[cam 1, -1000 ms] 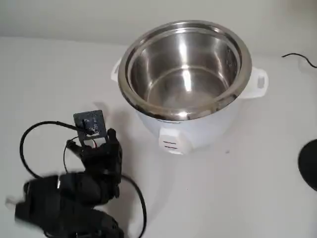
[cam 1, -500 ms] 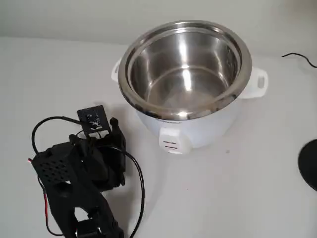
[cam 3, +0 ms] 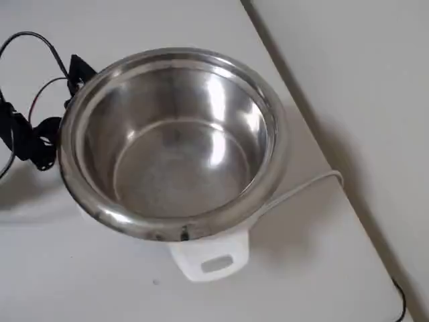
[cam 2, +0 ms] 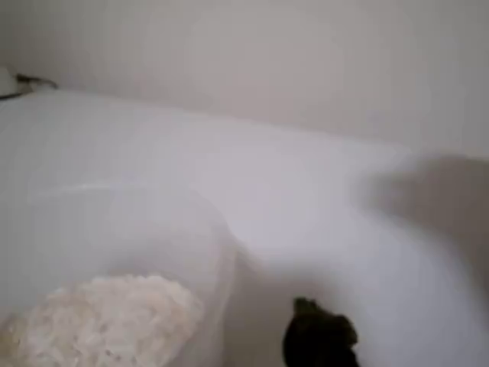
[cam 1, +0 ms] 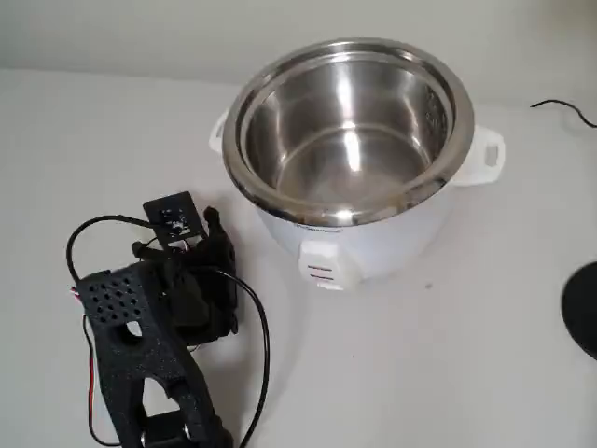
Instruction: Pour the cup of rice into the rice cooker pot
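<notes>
Wrist view: cup (cam 2: pixel 114 252) sits close in at lower left of the hand, rice (cam 2: pixel 99 321) heaped inside, standing on the white counter (cam 2: pixel 306 199). Can't tell how far the hand (cam 1: pixel 201 233) is spread. Fixed view: rice cooker pot (cam 1: pixel 350 126) up and right of the hand, well apart from it, nothing inside.

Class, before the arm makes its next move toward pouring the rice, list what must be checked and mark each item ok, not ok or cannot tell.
1. Pot empty and uncovered: ok.
2. Cup holds rice: ok, wrist view shows grains inside.
3. Claw gripping the cup: cannot tell; the arm's body covers it in the fixed view.
4. Cup raised above the pot's rim: not ok, the claw sits low beside the cooker.
5. Table free of spilled rice: ok.
</notes>
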### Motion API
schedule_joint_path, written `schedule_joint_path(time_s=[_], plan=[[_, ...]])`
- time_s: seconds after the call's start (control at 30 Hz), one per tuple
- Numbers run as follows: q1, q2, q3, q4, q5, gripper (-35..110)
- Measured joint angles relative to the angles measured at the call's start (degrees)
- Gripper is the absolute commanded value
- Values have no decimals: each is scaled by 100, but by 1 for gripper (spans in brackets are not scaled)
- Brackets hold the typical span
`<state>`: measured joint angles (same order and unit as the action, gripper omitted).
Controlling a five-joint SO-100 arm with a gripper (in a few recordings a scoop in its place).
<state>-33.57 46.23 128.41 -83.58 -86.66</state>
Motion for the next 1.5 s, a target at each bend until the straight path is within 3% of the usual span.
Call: schedule_joint_path(time_s=[0.6, 1.1, 1.5], plan=[[-149, -615, -1178, 114, -396, 60], [-167, -703, -1336, 272, -202, 16], [-167, -773, -1397, 281, -229, 13]])
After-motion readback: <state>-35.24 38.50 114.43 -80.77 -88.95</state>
